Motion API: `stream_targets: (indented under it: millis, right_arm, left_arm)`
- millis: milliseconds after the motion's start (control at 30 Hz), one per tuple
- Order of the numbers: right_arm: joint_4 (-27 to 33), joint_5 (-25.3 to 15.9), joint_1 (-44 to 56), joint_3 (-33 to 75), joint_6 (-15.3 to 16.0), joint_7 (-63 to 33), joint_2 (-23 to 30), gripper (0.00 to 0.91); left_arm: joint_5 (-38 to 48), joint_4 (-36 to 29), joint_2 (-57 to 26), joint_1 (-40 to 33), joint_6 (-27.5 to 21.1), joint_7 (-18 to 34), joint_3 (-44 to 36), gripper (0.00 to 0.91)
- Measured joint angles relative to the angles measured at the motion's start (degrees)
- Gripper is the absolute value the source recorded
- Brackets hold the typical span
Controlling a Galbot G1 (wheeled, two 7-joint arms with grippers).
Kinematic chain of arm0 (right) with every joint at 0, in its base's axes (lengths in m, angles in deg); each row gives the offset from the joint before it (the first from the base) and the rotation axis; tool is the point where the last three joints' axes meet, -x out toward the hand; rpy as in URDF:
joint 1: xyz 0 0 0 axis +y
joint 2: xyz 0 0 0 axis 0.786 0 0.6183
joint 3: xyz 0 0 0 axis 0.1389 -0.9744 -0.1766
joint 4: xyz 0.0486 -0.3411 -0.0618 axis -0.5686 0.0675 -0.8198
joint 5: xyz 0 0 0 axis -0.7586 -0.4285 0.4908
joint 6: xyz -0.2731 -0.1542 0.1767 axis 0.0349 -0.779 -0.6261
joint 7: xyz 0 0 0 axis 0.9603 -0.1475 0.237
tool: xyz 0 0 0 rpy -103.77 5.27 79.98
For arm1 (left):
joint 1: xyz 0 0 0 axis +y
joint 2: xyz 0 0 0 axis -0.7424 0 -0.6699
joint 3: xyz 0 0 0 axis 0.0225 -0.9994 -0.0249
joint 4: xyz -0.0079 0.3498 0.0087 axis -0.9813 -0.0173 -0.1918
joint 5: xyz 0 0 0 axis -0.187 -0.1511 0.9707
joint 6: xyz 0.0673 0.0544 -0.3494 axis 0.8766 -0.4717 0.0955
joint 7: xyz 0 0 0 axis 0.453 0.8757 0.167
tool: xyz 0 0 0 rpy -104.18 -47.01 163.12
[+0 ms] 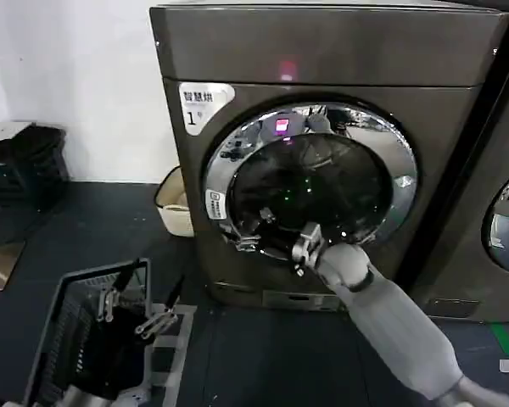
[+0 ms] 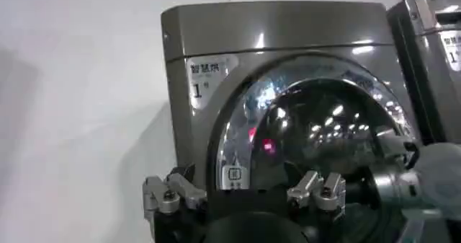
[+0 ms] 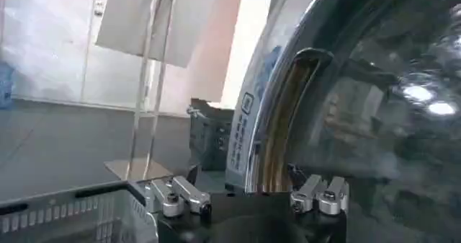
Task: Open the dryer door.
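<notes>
Chrome-ringed door [image 1: 312,178] sits shut on the dryer [image 1: 237,59], directly ahead of the right gripper [image 1: 267,240], whose fingers are spread at its lower-left rim. It looks heavy, rigid and slick; hook the rim recess. Left gripper [image 1: 140,305] waits spread, low.

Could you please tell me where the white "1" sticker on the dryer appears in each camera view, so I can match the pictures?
Head view: the sticker sits at the dryer's upper left front corner, above the dryer door.
Left wrist view: the sticker is above the door's chrome ring, left of its glass.
Right wrist view: I cannot find it.
Shared landmark: the door's chrome ring.
</notes>
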Motion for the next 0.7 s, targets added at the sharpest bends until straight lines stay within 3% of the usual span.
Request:
stream_targets:
  millis: [433,700]
  right_arm:
    - [1.00,1.68,-2.25,-1.50,0.12,4.58,1.19,0.907]
    - [-2.09,1.93,-0.32,-0.69,1.22,10.39,-1.15,0.907]
  left_arm:
    - [0.20,-0.40,0.49,0.12,-0.78,0.13,0.38,0.907]
    - [6.80,0.69,-1.80,-1.73,-5.50,-0.14,3.07,0.907]
